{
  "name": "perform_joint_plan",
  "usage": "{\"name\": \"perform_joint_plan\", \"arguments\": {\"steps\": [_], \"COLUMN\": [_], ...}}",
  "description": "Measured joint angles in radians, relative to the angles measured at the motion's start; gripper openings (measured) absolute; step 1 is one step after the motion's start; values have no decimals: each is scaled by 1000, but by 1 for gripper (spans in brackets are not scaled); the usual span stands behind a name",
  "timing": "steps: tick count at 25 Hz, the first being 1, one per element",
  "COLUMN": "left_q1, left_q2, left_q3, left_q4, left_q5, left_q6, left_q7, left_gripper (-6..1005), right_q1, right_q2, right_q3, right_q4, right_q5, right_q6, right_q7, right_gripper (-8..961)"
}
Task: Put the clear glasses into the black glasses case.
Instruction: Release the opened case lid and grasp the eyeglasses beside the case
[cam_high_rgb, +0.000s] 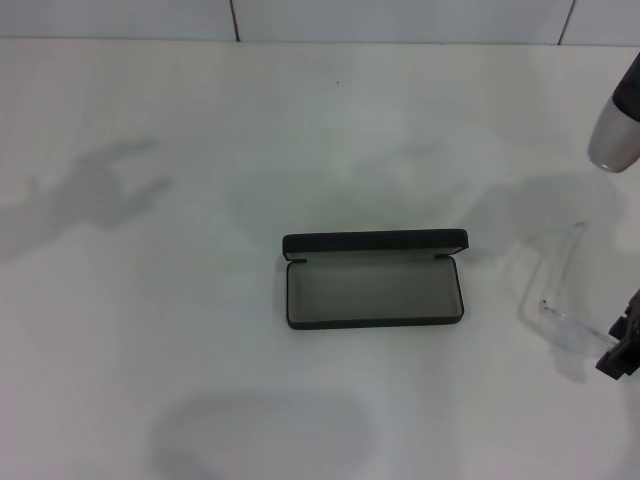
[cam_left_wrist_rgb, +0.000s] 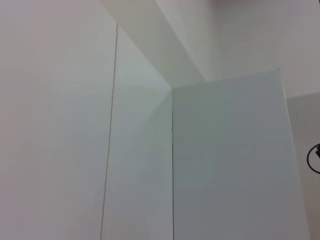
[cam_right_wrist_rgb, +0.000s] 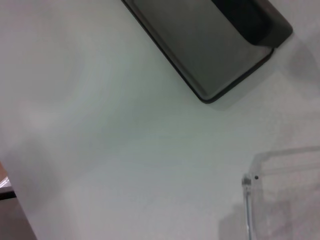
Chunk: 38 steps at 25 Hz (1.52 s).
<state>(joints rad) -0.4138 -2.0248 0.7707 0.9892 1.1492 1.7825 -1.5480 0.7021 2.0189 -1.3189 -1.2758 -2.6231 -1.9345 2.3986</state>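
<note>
I see the glasses (cam_high_rgb: 556, 290) on the right side of the surface (cam_high_rgb: 180, 330), well apart from the case (cam_high_rgb: 375, 280) and to its right. One clear arm stretches toward the far side; the front lies nearer, angled toward the right edge. In the right wrist view the glasses (cam_right_wrist_rgb: 280, 195) show as a clear frame corner with a small dark hinge dot, and the case (cam_right_wrist_rgb: 210, 45) lies apart from them across bare surface.

The right gripper (cam_high_rgb: 620, 345) is at the right edge of the head view, its dark tip just beside the near end of the glasses, touching or almost touching them; I cannot tell which. I also cannot tell how far its jaws are open, or whether they have hold of anything, since only a dark corner of it shows.

The case sits near the middle of the surface, open, its lid standing along the far side and the grey lining showing inside.

The left gripper does not show; its wrist camera sees only white wall panels (cam_left_wrist_rgb: 75, 125).
</note>
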Motion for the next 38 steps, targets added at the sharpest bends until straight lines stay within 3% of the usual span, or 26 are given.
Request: {"name": "perform_joint_plan", "arguments": {"steps": [8,18,32,38], "left_q1": [-2,-6,-6,-5], "left_q2": [0,0,0,0], "left_q3": [1,0,-5,-6], "left_q4": [-12,-34,-49,-49], "left_q5": [15,23,24,24], "left_q6": [0,0,0,0], "left_q7": [10,13,28,28], "left_gripper": [624,613,598,591], "right_q1": [-8,-9,-3,-7], "right_q2": [0,3,4,4], "right_q3": [-43,-145,-140,-138], "right_q4": [12,54,44,44], "right_q5": [-17,-64,-32,-28], "right_q6": [56,137,137,121], "right_q7": [0,0,3,5], "right_gripper": [464,373,299,225]}}
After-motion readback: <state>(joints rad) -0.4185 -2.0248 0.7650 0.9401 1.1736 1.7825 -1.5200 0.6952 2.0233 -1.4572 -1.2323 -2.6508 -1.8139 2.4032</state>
